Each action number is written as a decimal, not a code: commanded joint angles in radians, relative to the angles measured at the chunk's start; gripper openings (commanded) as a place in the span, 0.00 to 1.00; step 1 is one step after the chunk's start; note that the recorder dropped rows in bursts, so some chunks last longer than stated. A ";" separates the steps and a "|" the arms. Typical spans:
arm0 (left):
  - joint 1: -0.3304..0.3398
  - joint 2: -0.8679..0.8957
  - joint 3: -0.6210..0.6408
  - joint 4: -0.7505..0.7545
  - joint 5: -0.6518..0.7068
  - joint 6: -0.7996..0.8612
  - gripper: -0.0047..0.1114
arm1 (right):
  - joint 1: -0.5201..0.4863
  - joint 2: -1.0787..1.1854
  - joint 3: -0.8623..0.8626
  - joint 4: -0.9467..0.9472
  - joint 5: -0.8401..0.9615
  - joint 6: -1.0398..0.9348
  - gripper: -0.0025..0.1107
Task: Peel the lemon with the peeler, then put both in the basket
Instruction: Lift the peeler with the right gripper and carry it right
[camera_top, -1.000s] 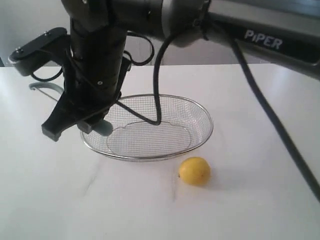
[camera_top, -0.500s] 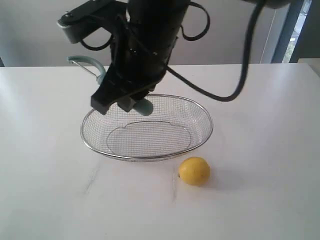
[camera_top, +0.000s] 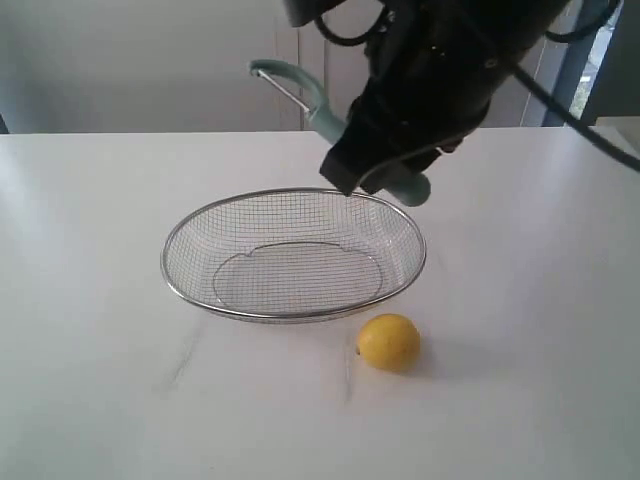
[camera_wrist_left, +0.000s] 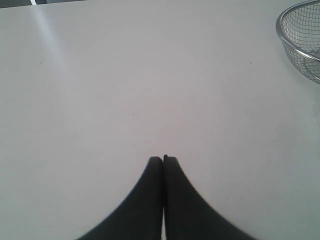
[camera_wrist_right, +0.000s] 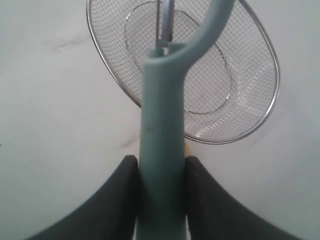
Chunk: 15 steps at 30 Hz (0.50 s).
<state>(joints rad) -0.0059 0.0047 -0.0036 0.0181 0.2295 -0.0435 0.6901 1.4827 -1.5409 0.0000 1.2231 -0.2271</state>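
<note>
Clamping the peeler (camera_wrist_right: 161, 115), the right claw (camera_wrist_right: 162, 160) hovers near the basket (camera_top: 296, 316), left claw (camera_wrist_left: 163, 159) pressed together. Next, peeler must meet the unpeeled lemon (camera_top: 388, 342).

Basket (camera_top: 294, 300) mid-table (camera_top: 90, 350), lemon (camera_top: 389, 342) just before its right, peeler (camera_top: 320, 115) above rear rim

One lemon (camera_top: 388, 342), one peeler (camera_wrist_right: 162, 115) and one basket (camera_top: 300, 272): a single item of each kind.

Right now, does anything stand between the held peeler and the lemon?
Nothing visible does. The right gripper holds the peeler in the air by the basket's far rim. The lemon lies uncovered on the table, just outside the near rim.
</note>
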 joint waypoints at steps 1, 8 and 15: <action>-0.006 -0.005 0.004 -0.002 0.004 0.004 0.04 | -0.049 -0.115 0.064 -0.010 -0.002 -0.006 0.02; -0.006 -0.005 0.004 -0.002 0.004 0.004 0.04 | -0.111 -0.257 0.174 -0.030 -0.002 -0.006 0.02; -0.006 -0.005 0.004 -0.002 0.004 0.004 0.04 | -0.210 -0.377 0.338 -0.057 -0.002 -0.028 0.02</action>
<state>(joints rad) -0.0059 0.0047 -0.0036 0.0181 0.2295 -0.0435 0.5081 1.1285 -1.2404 -0.0495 1.2249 -0.2331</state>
